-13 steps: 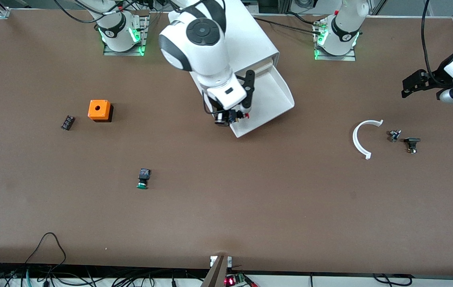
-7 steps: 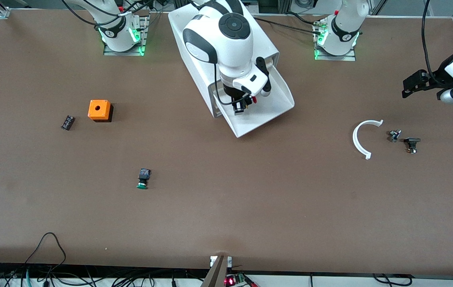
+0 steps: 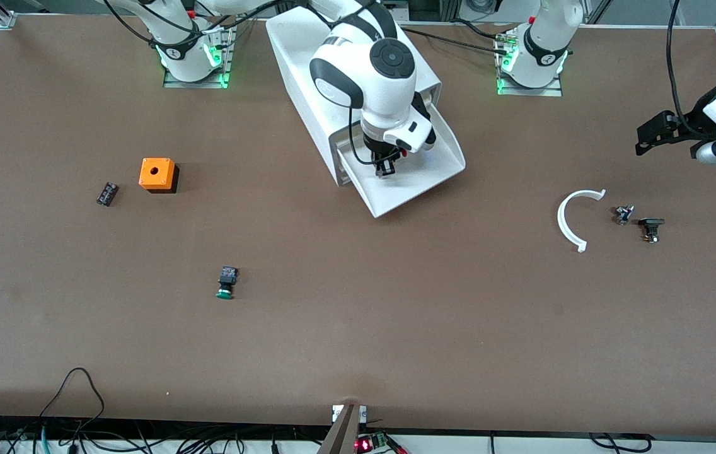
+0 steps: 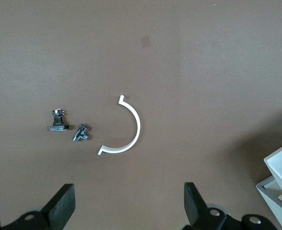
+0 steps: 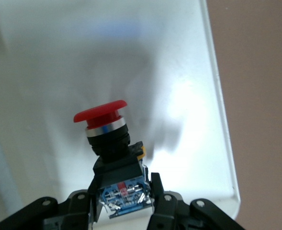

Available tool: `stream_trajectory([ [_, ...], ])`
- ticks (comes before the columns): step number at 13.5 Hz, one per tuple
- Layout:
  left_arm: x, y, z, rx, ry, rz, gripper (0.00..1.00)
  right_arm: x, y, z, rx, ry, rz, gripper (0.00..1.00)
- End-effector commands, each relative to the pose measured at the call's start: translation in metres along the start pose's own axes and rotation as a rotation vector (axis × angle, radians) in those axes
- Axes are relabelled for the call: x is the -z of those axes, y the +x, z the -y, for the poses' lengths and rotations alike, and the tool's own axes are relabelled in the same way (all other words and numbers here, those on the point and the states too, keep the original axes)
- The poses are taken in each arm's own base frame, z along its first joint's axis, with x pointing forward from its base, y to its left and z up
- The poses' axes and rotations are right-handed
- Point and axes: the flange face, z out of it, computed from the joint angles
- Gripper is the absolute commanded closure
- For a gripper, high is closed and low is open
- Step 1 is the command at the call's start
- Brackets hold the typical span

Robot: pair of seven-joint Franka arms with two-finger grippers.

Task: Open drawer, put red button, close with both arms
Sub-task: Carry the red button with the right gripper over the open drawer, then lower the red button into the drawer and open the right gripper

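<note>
Right gripper with red button fills drawer opening; surrounding table open.

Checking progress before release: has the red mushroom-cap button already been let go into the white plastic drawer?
No: the right gripper is shut on the red mushroom-cap button, holding it over the open white plastic drawer.

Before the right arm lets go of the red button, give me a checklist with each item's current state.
1. Drawer pulled out of the cabinet: ok.
2. Red button gripped in the right end effector, shut on its black body: ok.
3. Button over the drawer's floor, inside its rim: ok, per the right wrist view.
4. Button low enough to drop safely: cannot tell.
5. Drawer floor free under the button: ok, nothing else shows there.
6. Left end effector out of the way: ok, open, waiting over the table near the white arc at the left arm's end.
</note>
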Motion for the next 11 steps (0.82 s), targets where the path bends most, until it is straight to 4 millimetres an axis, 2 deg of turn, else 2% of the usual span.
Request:
stream_trajectory([
  [1,0.004,0.004,0.002,0.012,-0.021,-0.004,0.00,-0.005,0.014,0.003,0.036,-0.023,0.014,0.92],
  [2,0.005,0.004,0.004,0.017,-0.021,-0.006,0.00,-0.007,0.019,0.006,0.023,-0.027,0.019,0.92],
  [3,0.004,0.004,0.005,0.017,-0.022,-0.004,0.00,-0.008,0.023,0.010,-0.016,-0.032,0.019,0.74],
  [4,0.004,0.004,0.005,0.017,-0.022,-0.004,0.00,-0.008,0.026,0.012,-0.075,-0.033,0.018,0.27],
  [5,0.004,0.004,0.005,0.017,-0.022,-0.004,0.00,-0.006,0.027,0.013,-0.122,-0.036,0.015,0.00],
  [8,0.003,0.005,0.006,0.015,-0.021,-0.004,0.00,0.009,0.026,0.009,-0.163,-0.054,-0.005,0.00],
  [10,0.003,0.005,0.005,0.012,-0.022,-0.006,0.00,0.040,0.017,-0.003,-0.215,-0.089,-0.044,0.00],
  [11,0.002,0.006,0.005,0.006,-0.018,-0.003,0.00,0.056,-0.002,-0.017,-0.261,-0.090,-0.074,0.00],
])
